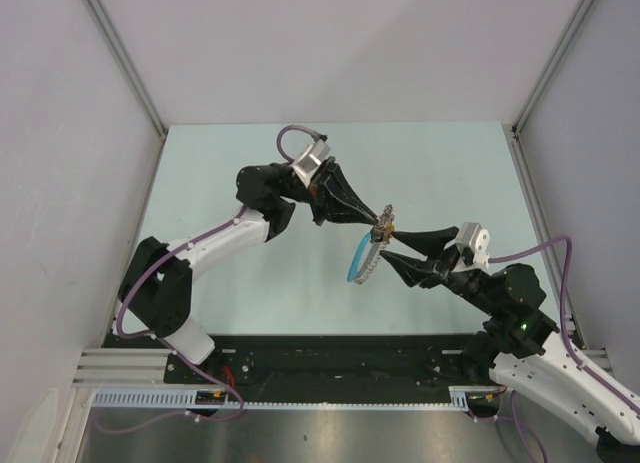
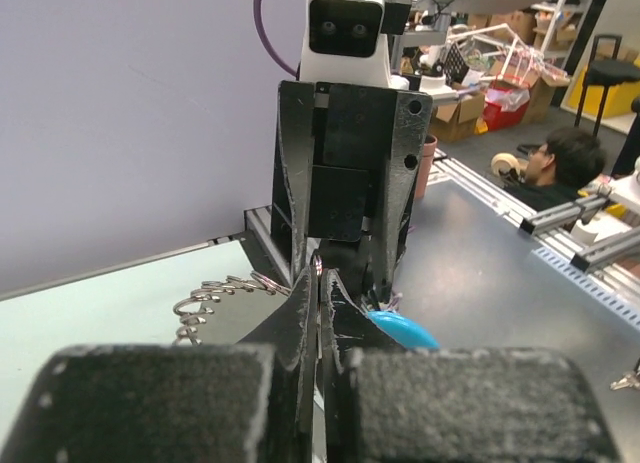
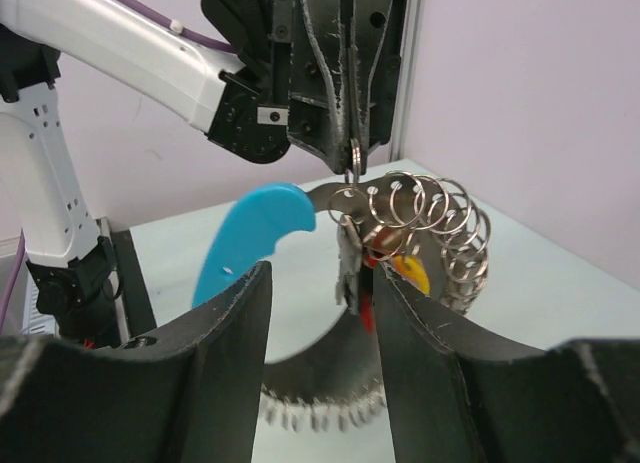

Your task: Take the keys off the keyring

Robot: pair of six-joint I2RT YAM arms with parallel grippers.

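Left claw: left gripper (image 3: 352, 159) pressed together; tips clamped on the small top loop of the keyring (image 3: 352, 176); the whole bundle hangs from that pinch

Right claw: right gripper (image 3: 318, 283) apart; it faces the left one tip to tip and comes up from below; its fingers (image 3: 240, 323) straddle the hanging bundle; nothing looks clamped in the wrist view

Keys: the keys (image 3: 349, 259) hang just under the pinched loop, inside the gap of the right jaws; they sit close to the finger on the right of that view; I cannot tell if they touch it

Around the keys: blue strap (image 3: 252, 233) curves off to one side; a coil of wire rings (image 3: 445, 223) fans off to the other and droops toward the table (image 1: 240, 163)

Step in hand: by my judgement, lining up to take over the bundle from the left claw

Risk, wrong catch: the right jaws could close on the coil or strap along with a key, because everything hangs bunched in one small space

Risk, slip: a hard pull could drag the thin loop out of the left pinch; the bundle would drop

Risk, contact: the two sets of tips stand very near each other; a small overshoot would knock them together
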